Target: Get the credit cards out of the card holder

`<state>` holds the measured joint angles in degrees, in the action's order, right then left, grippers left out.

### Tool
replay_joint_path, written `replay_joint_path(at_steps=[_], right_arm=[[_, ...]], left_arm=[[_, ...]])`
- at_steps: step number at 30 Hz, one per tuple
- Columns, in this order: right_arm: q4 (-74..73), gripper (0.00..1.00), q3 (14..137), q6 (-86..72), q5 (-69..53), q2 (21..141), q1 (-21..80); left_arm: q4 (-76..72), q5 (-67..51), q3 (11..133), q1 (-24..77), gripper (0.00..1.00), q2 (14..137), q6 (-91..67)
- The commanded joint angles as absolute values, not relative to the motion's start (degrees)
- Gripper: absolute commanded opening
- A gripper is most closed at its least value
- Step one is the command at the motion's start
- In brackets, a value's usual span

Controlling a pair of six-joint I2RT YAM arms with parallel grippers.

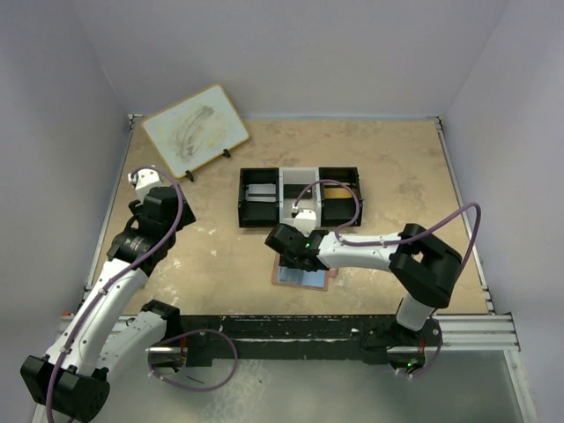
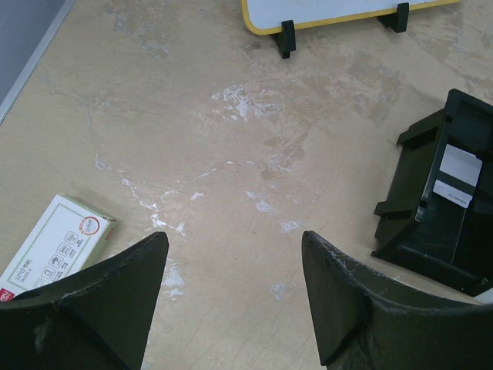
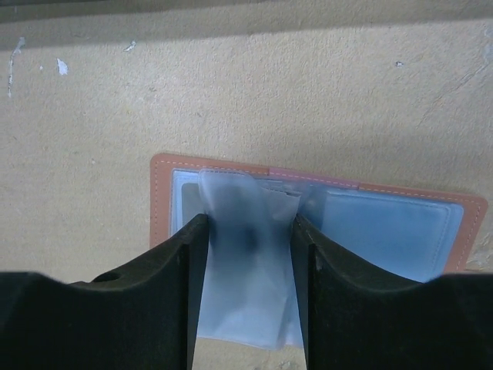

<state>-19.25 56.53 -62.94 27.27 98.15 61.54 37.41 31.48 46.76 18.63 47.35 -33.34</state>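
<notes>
Right end effector [image 3: 248, 223]: rests low on the open card holder [image 3: 160, 200], fingers [image 3: 192, 293] parted roughly halfway. Straddles a frosted blue leaf [image 3: 246, 308] filling the gap from pad to pad; pinched or merely flanked, cannot tell.

Card holder: lies flat and spread open on the counter [image 1: 397, 176] toward the near edge, on the near side of the black-and-white tray [image 1: 256, 189], a little apart from it. Shows no credit cards in the pale blue slots, none loose beside it.

Looks like the extraction step. Calls next for a firm close on any remaining card's edge alone, then a straight pull along the slot, likely with the leather pinned against tagging along.

Left end effector [image 2: 231, 239]: gapes wide, grips nothing, hovers above the counter well off to the left, near a small white-and-green box [image 2: 58, 247].
</notes>
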Motion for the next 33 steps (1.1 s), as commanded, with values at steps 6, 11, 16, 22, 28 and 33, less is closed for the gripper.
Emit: replay_joint_path(at_steps=[6, 11, 16, 22, 28, 33], right_arm=[[-8.1, 0.49, 49.4, -61.1, 17.8, 93.1, 61.5], [-0.1, 0.42, 43.7, -61.2, 12.2, 89.5, 58.5], [10.4, 0.29, 35.6, -61.8, 4.8, 85.7, 53.6], [17.6, 0.27, 29.4, -61.8, 0.8, 80.9, 50.7], [22.6, 0.27, 25.0, -62.9, -2.0, 78.4, 48.1], [21.3, 0.27, 24.7, -63.2, -2.0, 78.6, 47.4]], left_arm=[[35.6, 30.4, 47.2, 18.4, 0.68, 47.4, -32.2], [32.9, 21.5, 46.2, 18.4, 0.68, 47.4, -30.9], [26.6, 3.7, 42.2, 18.5, 0.61, 46.1, -34.9], [10.0, -11.4, 31.4, 23.9, 0.58, 42.5, -46.4], [1.7, -4.2, 29.4, 41.9, 0.58, 50.2, -50.1], [-2.5, 5.8, 28.6, 52.8, 0.58, 59.4, -54.7]])
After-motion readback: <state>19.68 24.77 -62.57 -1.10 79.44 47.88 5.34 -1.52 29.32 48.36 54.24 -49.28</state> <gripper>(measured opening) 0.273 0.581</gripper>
